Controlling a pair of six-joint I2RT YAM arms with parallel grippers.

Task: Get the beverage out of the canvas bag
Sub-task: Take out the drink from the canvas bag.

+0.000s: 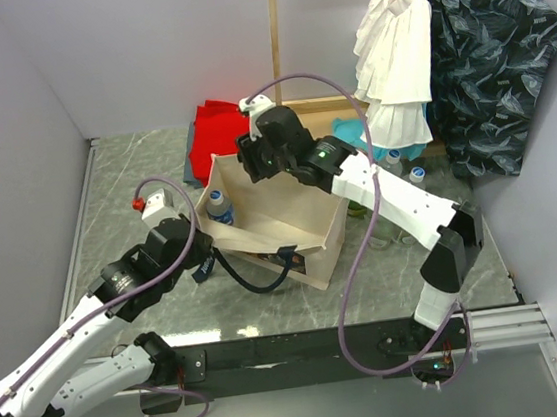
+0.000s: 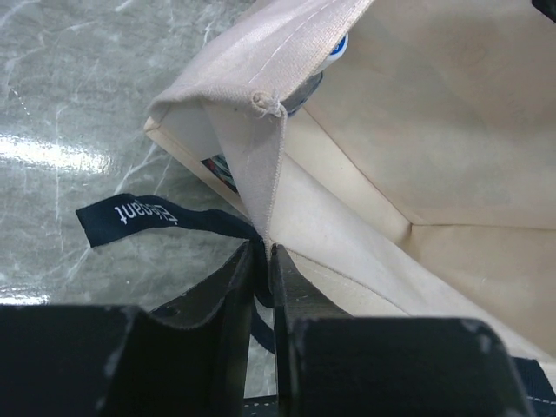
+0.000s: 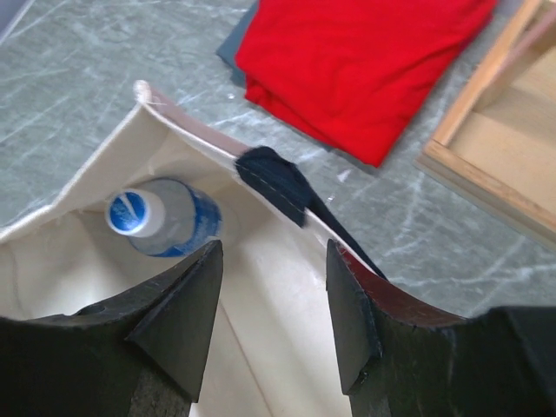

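Left gripper (image 2: 265, 261): my fingers are pressed almost together on the canvas bag (image 1: 296, 229). They pinch its wall at the seam where the navy strap (image 2: 139, 215) comes off, and so brace that side.
Right gripper (image 3: 274, 261): my fingers stand partly apart with nothing between them. They hover above the bag's open mouth and touch neither canvas nor bottle.
Beverage (image 3: 161, 219): a clear bottle with a blue label and a white cap. It stands upright inside the bag, tucked into the corner nearest my left arm, below my right fingers and a little to one side of them.
Done: the bag is open and held, and my right fingers are over it.
Remaining: nearly all of it, I judge. I must shift over the cap, go down, close on the bottle and lift it clear of the rim onto the table (image 1: 134, 175).
Nearby: a red cloth (image 3: 347, 61) lies on the table just beyond the bag.
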